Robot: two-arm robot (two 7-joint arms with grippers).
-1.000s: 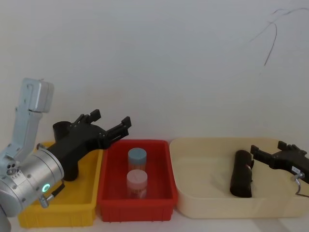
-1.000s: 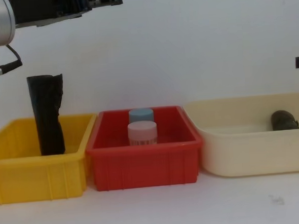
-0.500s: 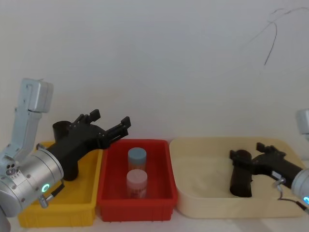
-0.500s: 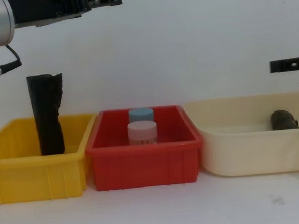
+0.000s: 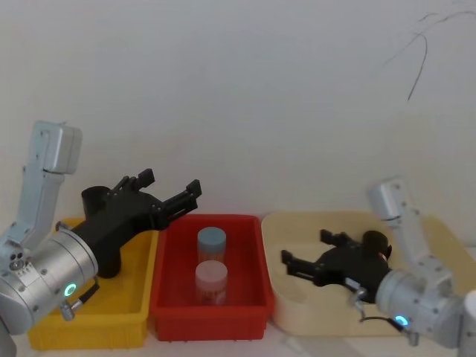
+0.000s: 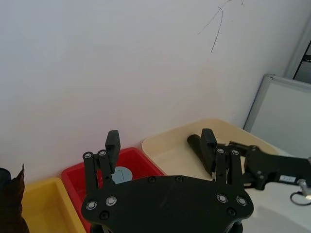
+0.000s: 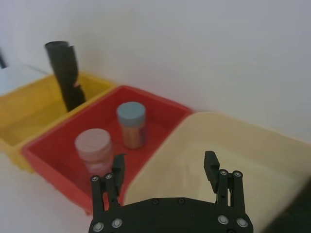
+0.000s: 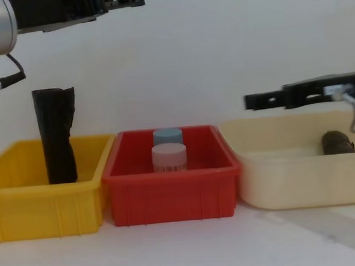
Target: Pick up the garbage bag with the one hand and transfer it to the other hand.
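**Here, empty-handed on both sides of the red bin (image 8: 169,197)**

Nearest in the red bin stands a pink-lidded jar (image 8: 169,157), with a blue-lidded jar (image 8: 167,135) just behind it. Right against the red bin's left wall sits a yellow bin (image 8: 43,210). In it the garbage bag (image 8: 56,137), a black roll, stands upright and rises well past the red bin's rim; no gripper touches it. Against the red bin's right wall sits a cream tub (image 8: 289,183), where a second black roll (image 8: 338,142) lies on the floor near the middle.

The right gripper (image 5: 306,248), on the arm with the blue ring, hangs over the tub's end closest to the red bin. Its fingers are spread wide, point toward the red bin and hold nothing. The left gripper (image 5: 171,182), on the arm with the green-cyan ring, is held high over the red bin's left far corner. Its fingers are also wide apart and empty. A white wall (image 8: 220,46) stands behind the red bin.
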